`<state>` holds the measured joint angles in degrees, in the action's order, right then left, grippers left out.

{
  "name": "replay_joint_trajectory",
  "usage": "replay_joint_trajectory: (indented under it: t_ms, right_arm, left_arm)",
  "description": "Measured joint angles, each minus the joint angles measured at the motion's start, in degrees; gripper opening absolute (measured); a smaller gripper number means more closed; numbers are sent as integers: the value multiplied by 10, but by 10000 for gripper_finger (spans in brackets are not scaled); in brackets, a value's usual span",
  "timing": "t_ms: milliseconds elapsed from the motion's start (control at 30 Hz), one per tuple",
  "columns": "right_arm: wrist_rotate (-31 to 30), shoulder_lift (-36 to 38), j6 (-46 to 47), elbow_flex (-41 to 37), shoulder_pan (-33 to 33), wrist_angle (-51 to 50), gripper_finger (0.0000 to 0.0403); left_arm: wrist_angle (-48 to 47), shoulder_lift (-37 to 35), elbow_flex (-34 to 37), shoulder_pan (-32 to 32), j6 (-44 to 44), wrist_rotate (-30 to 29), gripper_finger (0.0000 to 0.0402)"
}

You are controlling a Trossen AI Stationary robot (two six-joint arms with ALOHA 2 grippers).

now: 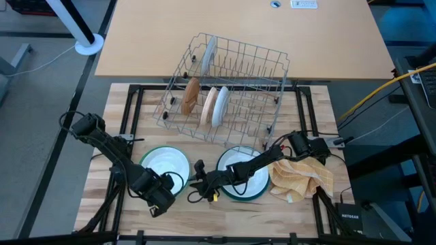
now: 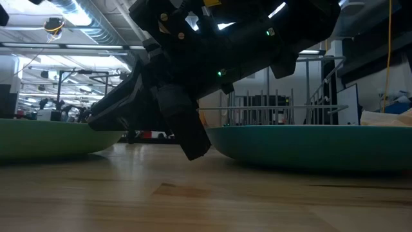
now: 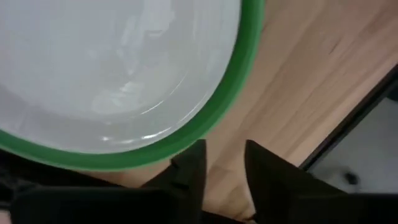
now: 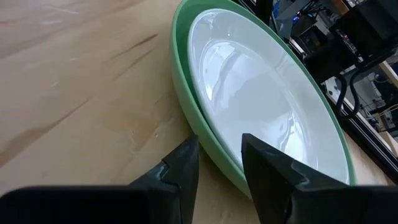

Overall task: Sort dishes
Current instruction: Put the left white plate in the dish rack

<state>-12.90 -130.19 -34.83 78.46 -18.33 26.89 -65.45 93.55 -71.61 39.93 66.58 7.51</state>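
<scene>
Plates stand on edge in rack.

Both arms are matte black, built of chunky jointed links with black cables looped alongside. The left gripper and right gripper each end in two dark, wedge-shaped fingers. The right arm's wrist carries a yellow tag and small green indicator lights.
</scene>
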Motion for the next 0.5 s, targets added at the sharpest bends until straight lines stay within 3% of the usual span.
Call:
replay_joint_trajectory:
  t_ms: [200, 333, 500]
  right_arm:
    - [-1, 0, 0, 0, 0, 0, 127]
    - [-1, 0, 0, 0, 0, 0, 127]
    - [-1, 0, 0, 0, 0, 0, 127]
  left_arm:
    - [1, 36, 0, 25, -108, -56, 152]
    - [1, 71, 0, 35, -175, -67, 156]
    - [1, 112, -1, 44, -190, -66, 148]
